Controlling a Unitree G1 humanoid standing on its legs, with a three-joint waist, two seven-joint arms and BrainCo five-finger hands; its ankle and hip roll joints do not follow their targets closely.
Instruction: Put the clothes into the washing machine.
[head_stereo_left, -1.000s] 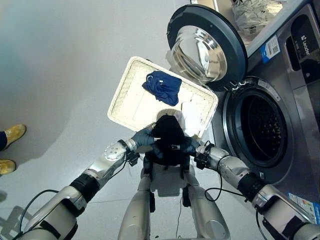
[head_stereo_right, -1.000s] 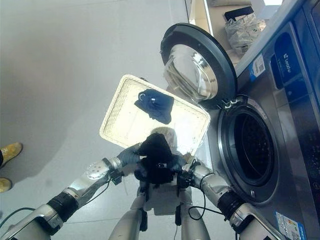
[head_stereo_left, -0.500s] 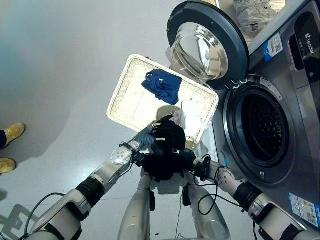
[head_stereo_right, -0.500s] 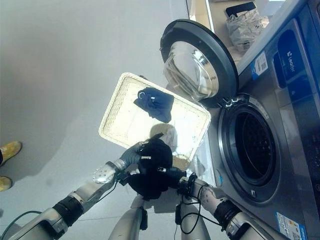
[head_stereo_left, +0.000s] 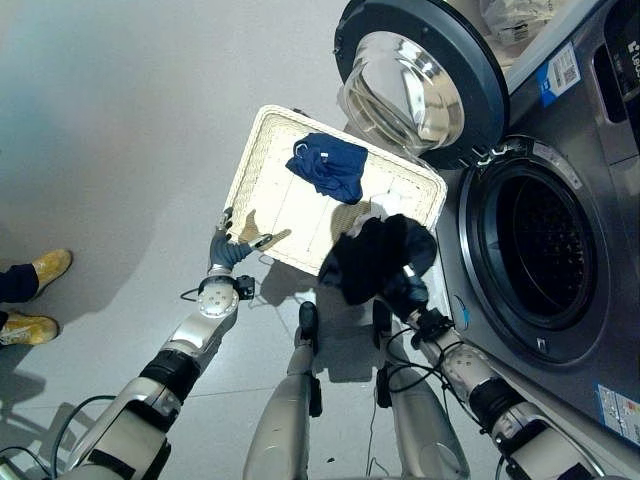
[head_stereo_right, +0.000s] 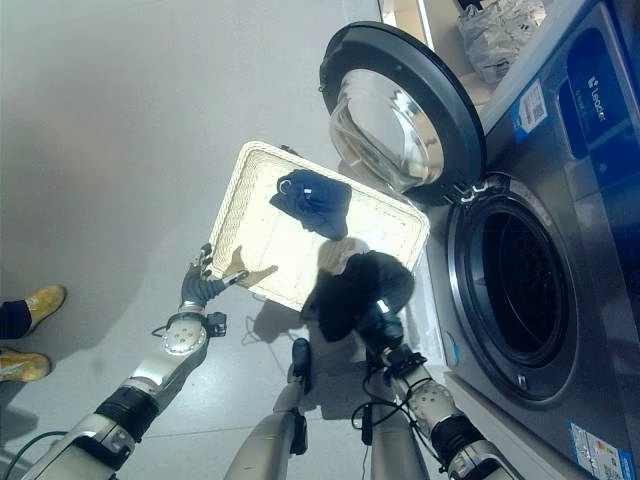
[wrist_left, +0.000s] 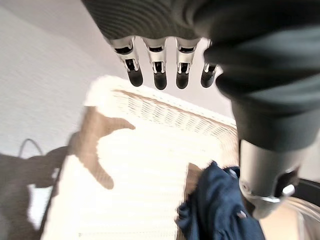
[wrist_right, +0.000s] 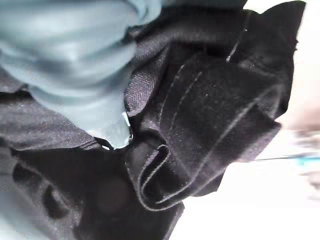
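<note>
The robot's right hand (head_stereo_left: 405, 287) lifts a bundled black garment (head_stereo_left: 372, 256) beside the near corner of a white basket (head_stereo_left: 262, 165) on the grey floor (head_stereo_left: 120, 110). The cloth drapes over the hand, and in the right wrist view its folds (wrist_right: 210, 105) wrap closely about the fingers, which are clenched on it. Just past the black garment stands the washing machine (head_stereo_left: 570, 200), its round door (head_stereo_left: 420, 80) swung wide open and the dark drum (head_stereo_left: 540, 245) exposed. The left hand (head_stereo_left: 230, 250) hovers at the basket's near rim, fingers (wrist_left: 160, 75) straight and released, holding nothing. Beyond those fingertips, inside the basket toward its far side, a crumpled blue garment (head_stereo_left: 328, 165) lies on the woven base, with a white cloth (head_stereo_left: 395, 200) in the corner nearest the machine. A person's yellow shoes (head_stereo_left: 40, 270) stand on the floor well apart from the left hand.
</note>
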